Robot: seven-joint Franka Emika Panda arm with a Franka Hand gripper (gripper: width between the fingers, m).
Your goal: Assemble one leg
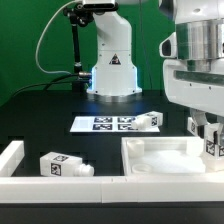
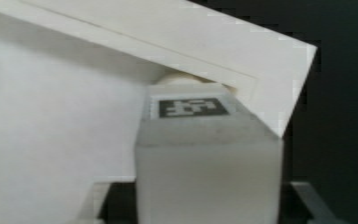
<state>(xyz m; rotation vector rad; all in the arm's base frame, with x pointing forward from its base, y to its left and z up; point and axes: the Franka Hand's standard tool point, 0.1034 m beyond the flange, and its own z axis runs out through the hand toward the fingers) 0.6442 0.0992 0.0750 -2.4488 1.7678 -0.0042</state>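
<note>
White glossy arm, silver joint band, tagged fingers.

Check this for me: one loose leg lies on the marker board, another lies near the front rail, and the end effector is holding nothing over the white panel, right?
Not quite: the end effector is not empty; it grips a leg at the white panel, as the wrist view shows. The rest holds: one leg lies on the marker board, another lies near the front rail.

- The robot arm stands at the back and bends over to the exterior view's right.
- Its gripper points straight down, low, fingers closed on a white table leg.
</note>
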